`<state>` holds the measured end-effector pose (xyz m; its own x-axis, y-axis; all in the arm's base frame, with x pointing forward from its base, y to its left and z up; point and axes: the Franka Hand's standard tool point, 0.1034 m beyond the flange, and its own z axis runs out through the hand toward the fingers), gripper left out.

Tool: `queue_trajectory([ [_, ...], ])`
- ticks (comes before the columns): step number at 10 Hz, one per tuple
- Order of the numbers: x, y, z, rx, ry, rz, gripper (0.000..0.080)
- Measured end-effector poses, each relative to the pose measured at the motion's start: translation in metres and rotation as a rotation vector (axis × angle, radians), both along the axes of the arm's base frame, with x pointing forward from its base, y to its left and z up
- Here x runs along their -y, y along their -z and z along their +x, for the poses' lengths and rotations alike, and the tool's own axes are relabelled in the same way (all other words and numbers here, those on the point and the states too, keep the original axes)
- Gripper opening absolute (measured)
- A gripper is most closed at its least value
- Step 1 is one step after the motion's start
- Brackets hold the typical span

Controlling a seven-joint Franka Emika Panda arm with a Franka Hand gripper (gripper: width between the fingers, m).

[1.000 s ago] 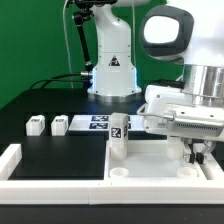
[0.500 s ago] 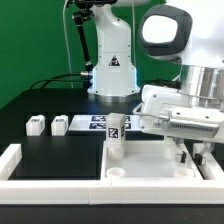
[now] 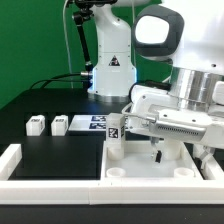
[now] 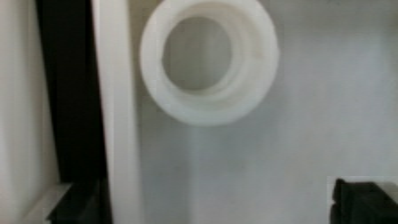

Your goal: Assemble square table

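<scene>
The white square tabletop lies flat at the front, with raised round corner sockets. One white tagged leg stands upright at its far corner, on the exterior view's left. Two more tagged legs lie on the black table to the left. My gripper straddles the tabletop's right edge. In the wrist view the gripper is open and empty, with a dark fingertip at the edge. A raised socket ring and the slab's edge show below it.
The marker board lies behind the tabletop near the robot base. A long white border rail runs along the table's front and left side. Black cables lie at the back left.
My gripper has moved toward the exterior view's left, its fingers opening across the tabletop's right edge. The tabletop and its upright leg have shifted slightly the same way; the other two legs have not moved.
</scene>
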<state>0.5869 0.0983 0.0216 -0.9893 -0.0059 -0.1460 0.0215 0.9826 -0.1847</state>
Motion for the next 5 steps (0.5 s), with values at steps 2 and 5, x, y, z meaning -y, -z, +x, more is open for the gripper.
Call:
queue_trajectory([
  [2,0.0006,0.0001,0.0000,0.000,0.001,0.000,0.0647],
  [5,0.0009,0.0000,0.0002,0.000,0.002,0.000,0.0649],
])
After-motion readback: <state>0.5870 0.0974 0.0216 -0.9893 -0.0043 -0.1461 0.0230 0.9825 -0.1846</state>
